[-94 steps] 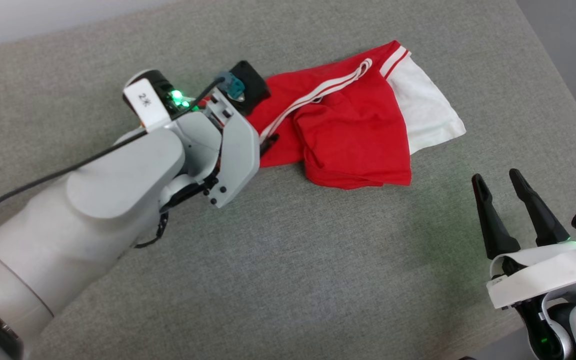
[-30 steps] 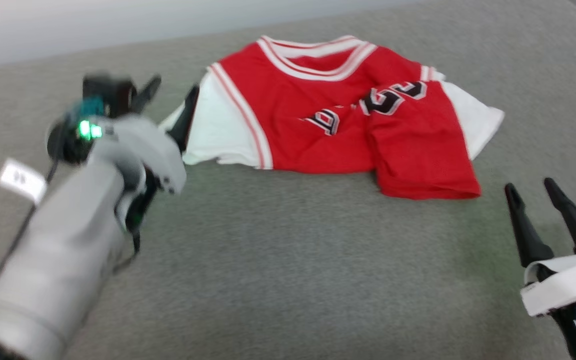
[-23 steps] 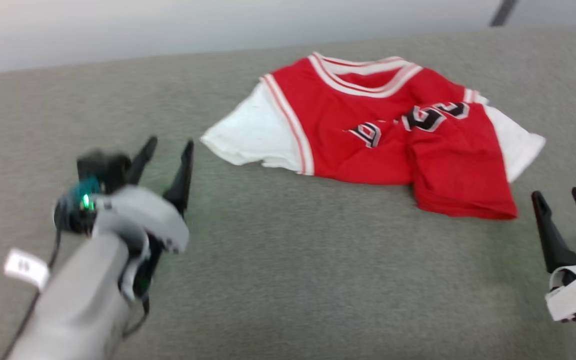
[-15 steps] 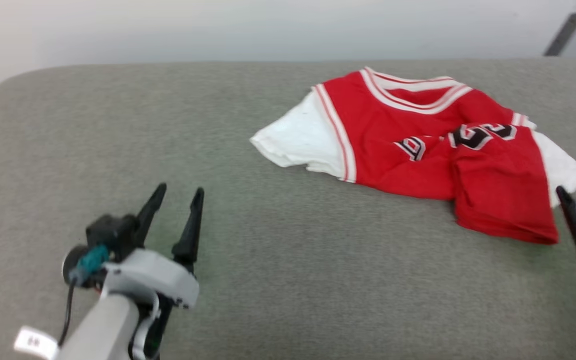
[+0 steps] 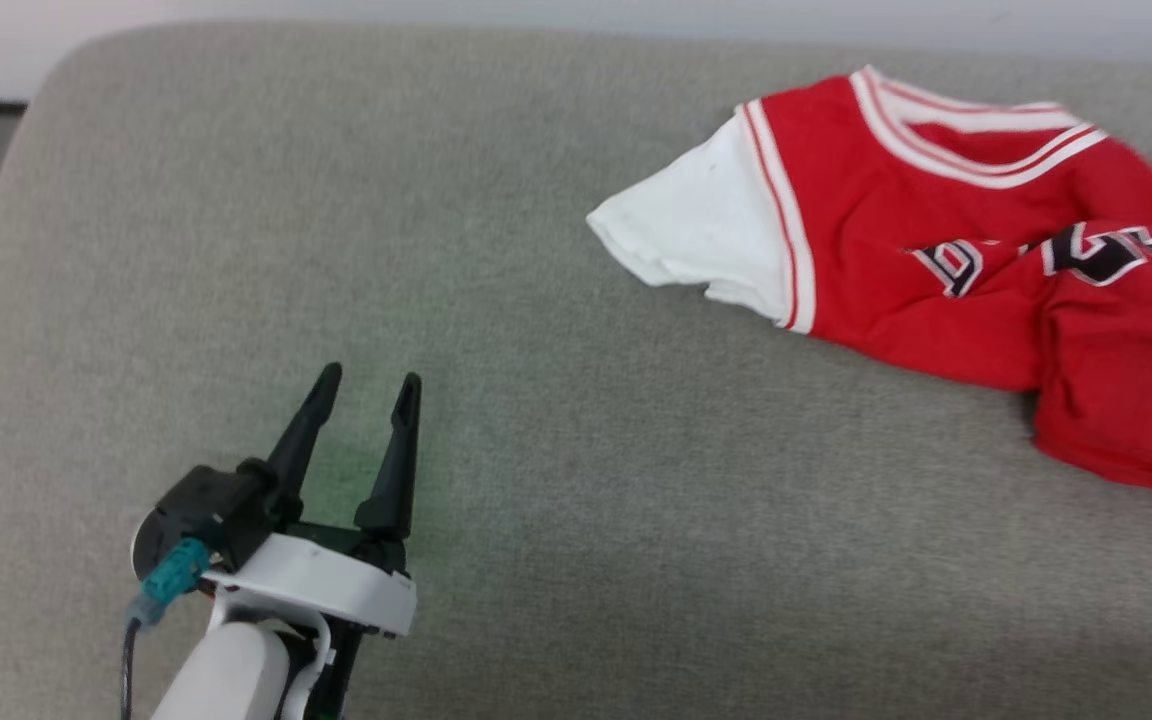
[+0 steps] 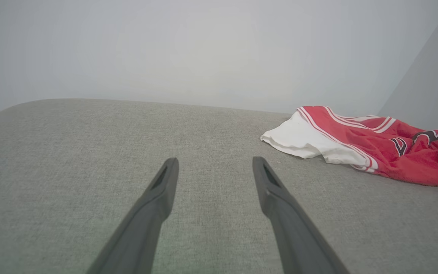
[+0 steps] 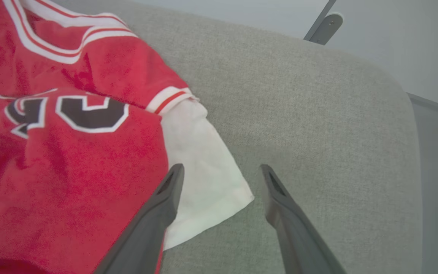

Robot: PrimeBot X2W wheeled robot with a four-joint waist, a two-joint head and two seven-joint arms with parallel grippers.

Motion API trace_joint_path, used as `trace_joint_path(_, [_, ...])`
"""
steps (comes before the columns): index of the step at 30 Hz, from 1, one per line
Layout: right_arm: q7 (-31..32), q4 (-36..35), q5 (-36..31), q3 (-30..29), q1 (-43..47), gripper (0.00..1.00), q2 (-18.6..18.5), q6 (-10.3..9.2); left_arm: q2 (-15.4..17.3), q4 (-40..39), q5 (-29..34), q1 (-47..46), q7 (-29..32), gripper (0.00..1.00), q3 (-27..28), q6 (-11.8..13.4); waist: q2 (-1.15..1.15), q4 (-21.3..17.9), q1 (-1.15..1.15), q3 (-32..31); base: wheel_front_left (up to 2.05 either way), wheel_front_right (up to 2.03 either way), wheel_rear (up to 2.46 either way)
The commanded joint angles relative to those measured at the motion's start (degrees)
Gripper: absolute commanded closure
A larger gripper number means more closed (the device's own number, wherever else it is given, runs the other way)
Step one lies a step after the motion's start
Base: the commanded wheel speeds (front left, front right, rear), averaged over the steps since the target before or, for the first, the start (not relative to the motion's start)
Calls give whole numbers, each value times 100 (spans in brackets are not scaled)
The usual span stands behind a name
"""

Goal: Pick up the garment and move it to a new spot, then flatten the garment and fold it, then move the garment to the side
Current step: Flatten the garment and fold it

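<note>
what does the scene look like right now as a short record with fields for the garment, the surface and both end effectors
surface: grey woven fabric top
garment: red jersey with white sleeves, rumpled, lower part bunched up over the lettering, held by nothing
left end effector: open, empty, above bare surface, apart from the garment
right end effector: open, empty, over the edge of one white sleeve; contact cannot be told
task state: garment not yet flattened or folded

Grey fabric surface (image 5: 556,540), rounded at the corners, and one thing lying on it: a red-and-white shirt (image 5: 936,260), rumpled, over at the far right.
</note>
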Motion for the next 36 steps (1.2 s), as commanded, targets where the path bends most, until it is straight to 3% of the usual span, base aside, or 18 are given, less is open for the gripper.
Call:
trace_joint_path(1, [35, 87, -11, 74, -177, 0, -92, -6, -39, -40, 60, -39, 1, 0, 43, -56, 0, 287, 0, 453, 0, 0, 0])
trace_joint_path(6, [91, 573, -90, 423, -735, 0, -344, -6, -181, -141, 216, -155, 1, 0, 193, -221, 0, 416, 0, 821, 0, 0, 0])
trace_joint_path(13, [328, 996, 295, 979, -1046, 0, -244, -4, -248, -257, 394, -228, 1, 0, 388, -349, 0, 376, 0, 1018, 0, 0, 0])
trace_joint_path(14, [362, 1027, 376, 1052, -1048, 31, -217, -2, -241, -284, 385, -269, 1, 0, 413, -378, 0, 356, 0, 1020, 0, 0, 0])
trace_joint_path(17, [375, 1030, 508, 1266, -1087, 98, -214, 0, -117, -305, 442, -441, 1, 0, 370, -461, 0, 283, 0, 1005, 0, 0, 0])
trace_joint_path(24, [272, 916, 807, 1620, -1372, 100, -211, -1, 650, -287, 561, -1988, 745, 0, -381, -670, 0, 52, 0, 1043, 0, 0, 0])
trace_joint_path(29, [226, 761, 867, 1989, -1745, 100, -46, 0, 1352, 19, -422, -3715, 2001, 0, -2002, -664, 0, -259, 0, 1188, 0, 0, 0])
trace_joint_path(30, [226, 761, 867, 1989, -1745, 100, -46, 0, 1352, 19, -422, -3715, 2001, 0, -2002, -664, 0, -259, 0, 1188, 0, 0, 0])
trace_joint_path(36, [139, 631, 915, 2415, -2187, 100, 177, 0, 1591, 824, -2353, -5556, 3556, 0, -3575, -664, 0, -630, 0, 1474, 0, 0, 0])
